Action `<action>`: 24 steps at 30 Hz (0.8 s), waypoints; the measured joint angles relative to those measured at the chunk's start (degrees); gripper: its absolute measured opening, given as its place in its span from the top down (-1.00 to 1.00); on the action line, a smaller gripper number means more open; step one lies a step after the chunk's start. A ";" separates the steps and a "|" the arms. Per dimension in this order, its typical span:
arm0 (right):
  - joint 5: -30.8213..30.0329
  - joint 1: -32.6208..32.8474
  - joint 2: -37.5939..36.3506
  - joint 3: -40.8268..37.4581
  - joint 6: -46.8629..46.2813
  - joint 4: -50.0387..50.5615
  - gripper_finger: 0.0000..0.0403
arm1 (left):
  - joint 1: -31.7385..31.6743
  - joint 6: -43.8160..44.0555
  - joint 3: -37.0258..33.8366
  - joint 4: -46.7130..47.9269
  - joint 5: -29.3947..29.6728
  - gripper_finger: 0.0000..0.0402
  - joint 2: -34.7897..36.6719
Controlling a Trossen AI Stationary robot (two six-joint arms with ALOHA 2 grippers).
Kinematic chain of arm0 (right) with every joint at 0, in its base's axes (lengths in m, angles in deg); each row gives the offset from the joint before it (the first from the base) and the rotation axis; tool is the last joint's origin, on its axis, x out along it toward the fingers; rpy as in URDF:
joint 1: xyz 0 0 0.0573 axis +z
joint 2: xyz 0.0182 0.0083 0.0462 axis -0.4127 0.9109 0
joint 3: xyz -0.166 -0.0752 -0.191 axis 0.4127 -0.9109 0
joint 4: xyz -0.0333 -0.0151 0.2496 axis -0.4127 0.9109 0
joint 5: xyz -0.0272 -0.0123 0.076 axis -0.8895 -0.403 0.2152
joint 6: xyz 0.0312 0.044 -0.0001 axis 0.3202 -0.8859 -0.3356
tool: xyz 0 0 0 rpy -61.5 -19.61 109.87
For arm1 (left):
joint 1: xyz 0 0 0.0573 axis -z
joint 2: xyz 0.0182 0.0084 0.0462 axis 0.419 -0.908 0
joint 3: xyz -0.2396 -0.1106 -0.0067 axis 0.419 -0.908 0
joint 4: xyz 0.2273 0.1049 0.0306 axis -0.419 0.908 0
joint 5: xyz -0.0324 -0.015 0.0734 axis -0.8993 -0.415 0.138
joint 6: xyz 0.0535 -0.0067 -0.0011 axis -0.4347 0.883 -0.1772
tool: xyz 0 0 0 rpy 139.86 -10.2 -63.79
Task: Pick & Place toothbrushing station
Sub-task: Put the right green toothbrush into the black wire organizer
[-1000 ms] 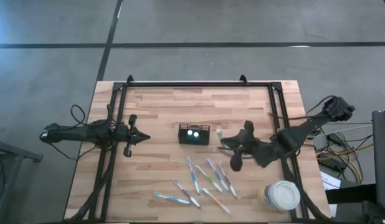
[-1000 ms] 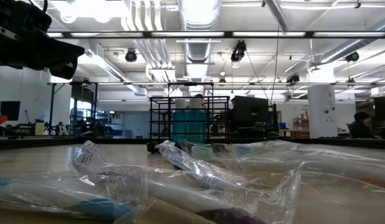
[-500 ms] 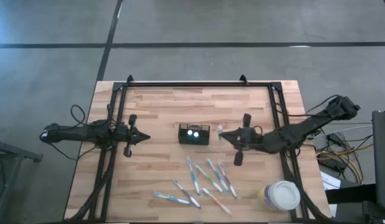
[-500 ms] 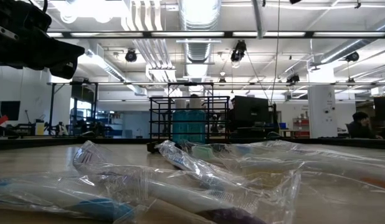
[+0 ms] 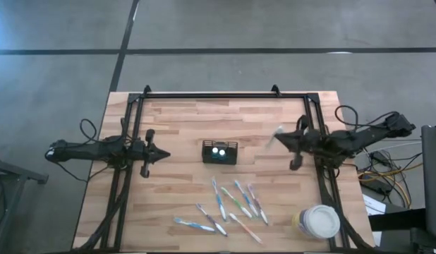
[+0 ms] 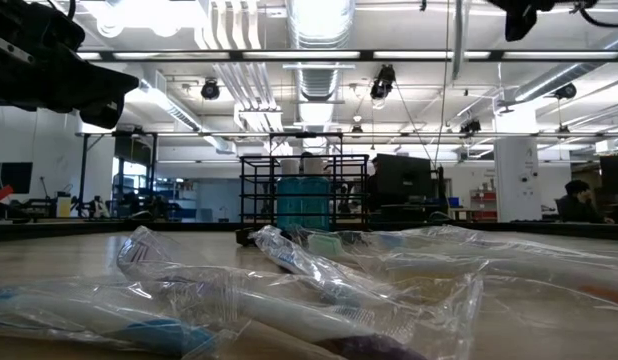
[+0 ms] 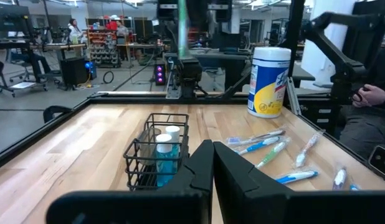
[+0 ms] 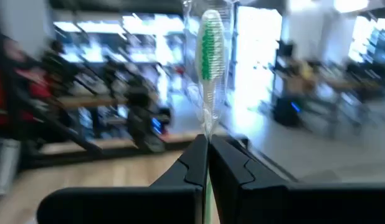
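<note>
The toothbrushing station (image 5: 219, 152), a small black wire caddy holding two bottles, stands on the middle of the wooden table; it also shows in the left wrist view (image 7: 156, 158). My right gripper (image 5: 283, 140) hovers to its right, near the table's right side, shut on a green-bristled toothbrush (image 8: 210, 43) in a clear wrapper. My left gripper (image 5: 165, 156) waits shut to the caddy's left, with nothing between its fingers. Several wrapped toothbrushes (image 5: 232, 204) lie flat on the table nearer the front edge. My right gripper pinches the wrapped toothbrush's handle (image 8: 209, 124) between its two fingers (image 8: 192, 162). The fingers come about level from the table's right side. The brush runs on past the fingertips, bristle head farthest out, and is lifted clear of the table.
A round white-lidded tub with a yellow label (image 5: 318, 220) stands at the table's front right corner. A black frame rail (image 5: 313, 127) runs along the table's right side below my right arm. Bare wood lies between the caddy and the far edge.
My right gripper has drawn back from beside the caddy toward the table's right edge, carrying the toothbrush with it. It has tipped up from a downward slant to about level. Its fingers have stayed shut on the brush. The caddy and the loose brushes have kept their places.
</note>
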 joint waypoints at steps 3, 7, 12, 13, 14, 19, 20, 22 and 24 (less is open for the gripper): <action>8.88 -2.25 -3.69 -5.73 3.07 -6.99 0.96 | 0.00 -0.02 0.00 -0.02 0.30 0.94 0.00; 14.79 -5.53 -6.70 -12.39 4.18 -12.57 0.96 | 0.02 -0.06 0.00 -0.07 0.36 0.94 -0.01; 16.12 -8.32 -9.48 -18.65 3.94 -18.28 0.96 | 0.01 0.25 0.00 -0.15 0.38 0.94 -0.01; 16.50 -8.59 -9.91 -19.62 3.94 -19.00 0.96 | -0.01 0.34 0.00 -0.17 0.38 0.94 0.00; 16.47 -8.83 -10.32 -20.48 3.96 -19.62 0.96 | 0.01 0.42 0.00 -0.17 0.38 0.94 0.00; 16.34 -9.48 -12.45 -23.60 3.81 -19.70 0.96 | 0.02 1.33 0.00 -0.26 0.96 0.94 -0.01; 16.22 -9.56 -12.76 -23.60 3.76 -18.77 0.96 | 0.02 1.38 0.00 -0.30 1.33 0.94 -0.01; 16.17 -9.55 -12.89 -23.60 3.80 -18.70 0.96 | -0.01 1.40 0.00 -0.36 1.85 0.94 0.00; 15.34 -9.56 -12.76 -23.60 3.85 -21.48 0.96 | 0.02 1.38 -0.04 -0.42 1.91 0.94 0.00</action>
